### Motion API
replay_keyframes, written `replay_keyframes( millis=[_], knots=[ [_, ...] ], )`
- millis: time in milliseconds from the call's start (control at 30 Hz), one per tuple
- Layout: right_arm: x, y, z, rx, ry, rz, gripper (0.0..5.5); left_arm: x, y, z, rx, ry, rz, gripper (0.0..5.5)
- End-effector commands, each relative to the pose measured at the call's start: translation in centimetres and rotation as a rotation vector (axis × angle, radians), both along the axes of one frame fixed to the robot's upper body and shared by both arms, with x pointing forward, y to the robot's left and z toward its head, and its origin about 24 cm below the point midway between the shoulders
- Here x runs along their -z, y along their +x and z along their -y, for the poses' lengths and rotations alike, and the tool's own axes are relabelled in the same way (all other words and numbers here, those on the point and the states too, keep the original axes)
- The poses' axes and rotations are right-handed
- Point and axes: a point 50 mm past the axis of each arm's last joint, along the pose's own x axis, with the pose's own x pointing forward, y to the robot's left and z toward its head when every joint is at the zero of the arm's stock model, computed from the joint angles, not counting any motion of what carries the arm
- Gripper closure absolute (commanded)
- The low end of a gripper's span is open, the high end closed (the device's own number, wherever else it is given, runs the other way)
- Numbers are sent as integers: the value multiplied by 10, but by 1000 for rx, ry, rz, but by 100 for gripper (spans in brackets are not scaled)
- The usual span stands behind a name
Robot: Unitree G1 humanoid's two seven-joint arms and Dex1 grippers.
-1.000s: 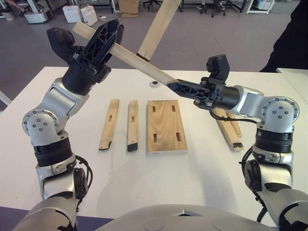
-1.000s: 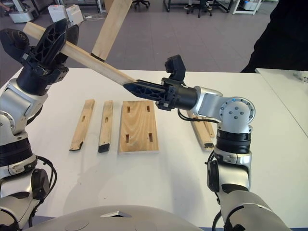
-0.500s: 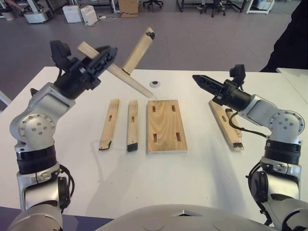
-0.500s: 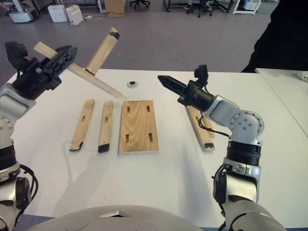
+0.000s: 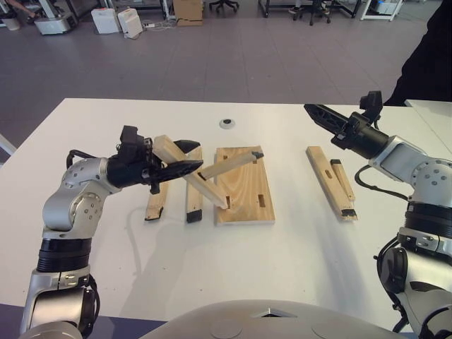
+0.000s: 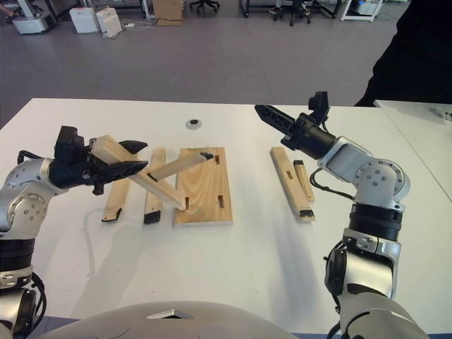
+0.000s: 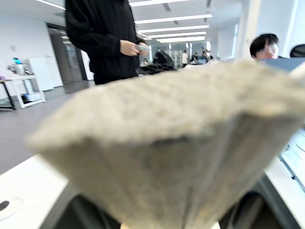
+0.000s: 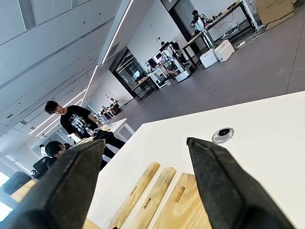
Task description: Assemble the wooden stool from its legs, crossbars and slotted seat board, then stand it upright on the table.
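Now that my right gripper [image 5: 318, 114] has let go of the joined piece and drawn back to my right, its fingers [image 8: 62, 186] stand spread with nothing between them, up in the air beyond the two loose sticks [image 5: 332, 180] on that side of the table [image 5: 282, 261]. A second ago both of my arms held the piece high. Since then my left arm alone has swung it down.

My left gripper [image 5: 189, 157] now pinches the leg [image 5: 208, 189] near its upper end. The wrist camera sees that end's cut face [image 7: 167, 133] very close. The leg slants down to the slotted seat board [image 5: 244, 208], and its lower end lies over the board's left part, near a slot. I cannot tell whether it touches the wood or hangs just above it. The crossbar [image 5: 233, 162] fixed through the leg sticks out over the board toward the far right.

Two more pieces [image 5: 192, 201] lie flat just beside the board on my left, partly under my gripper.

I judge that the first joint is made and this half is being brought to the board. Most of the stool is unbuilt, with four sticks untouched.
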Motion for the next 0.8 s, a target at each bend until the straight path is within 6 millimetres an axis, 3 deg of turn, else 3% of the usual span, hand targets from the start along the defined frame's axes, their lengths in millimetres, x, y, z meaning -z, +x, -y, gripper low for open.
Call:
replay_keyframes(
  millis=[33, 567, 667, 800],
  knots=[
    [-9, 3, 1, 0, -16, 21, 229, 8, -1, 3, 31, 71, -10, 344],
    [3, -4, -7, -13, -6, -6, 229, -3, 30, 9, 84, 204, 1, 344],
    [27, -15, -7, -25, -57, -81, 229, -12, 37, 15, 100, 225, 13, 344],
    [85, -39, -1, -35, -177, -256, 229, -13, 42, 20, 92, 250, 16, 344]
  ],
)
